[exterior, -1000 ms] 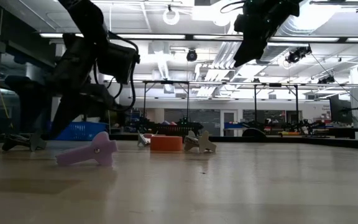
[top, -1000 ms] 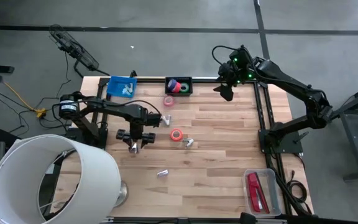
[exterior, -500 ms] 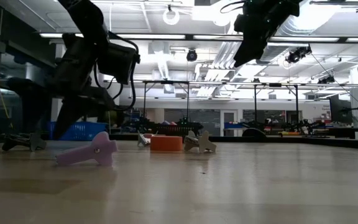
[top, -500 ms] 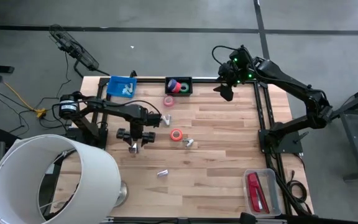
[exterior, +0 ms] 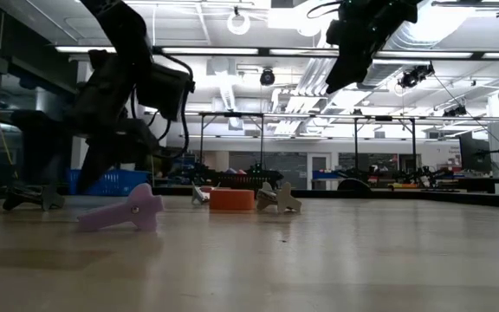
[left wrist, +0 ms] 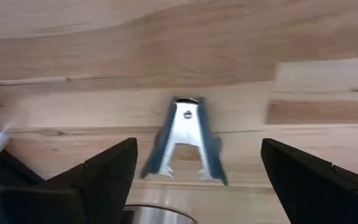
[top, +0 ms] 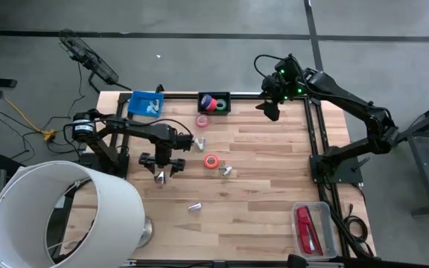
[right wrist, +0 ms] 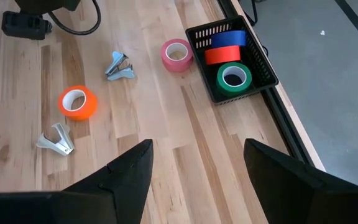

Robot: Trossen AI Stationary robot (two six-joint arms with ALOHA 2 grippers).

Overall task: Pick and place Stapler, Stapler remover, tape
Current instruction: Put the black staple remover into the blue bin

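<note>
High view, near edge first: glossy red stapler [top: 304, 225], long and narrow, lying in a clear plastic tray [top: 323, 212] just off the bench's near right corner. Big white drum-shaped thing [top: 58, 212] covering the near left corner. Little lilac staple remover [top: 194, 207] alone near the middle of the near edge, matte plastic, stubby wings.

Mid-bench: left gripper [left wrist: 197, 149] hanging low, fingers spread wide, released, nothing clamped. Between them, flat on the wood and touching neither finger, a silvery metal staple remover [left wrist: 187, 138] with bluish grips, claw-shaped. Off toward the right edge from that, an orange tape ring [top: 211, 161] with another metal claw [top: 226, 171] just beside it.

Further back: one more claw [top: 199, 142], then a pink tape ring [top: 202, 120]. At the far edge a black mesh basket [right wrist: 263, 68] holding green [right wrist: 234, 76], red [right wrist: 222, 55] and blue [right wrist: 229, 38] rolls, plus a blue bin [top: 136, 104] toward the far left corner.

Right gripper [right wrist: 197, 144] up high over the far right corner, fingers apart, empty.

Bench [top: 267, 186] of pale wood planks, visible grain. Grey floor around it; beyond, ceiling strip lights and dark metal frames.
</note>
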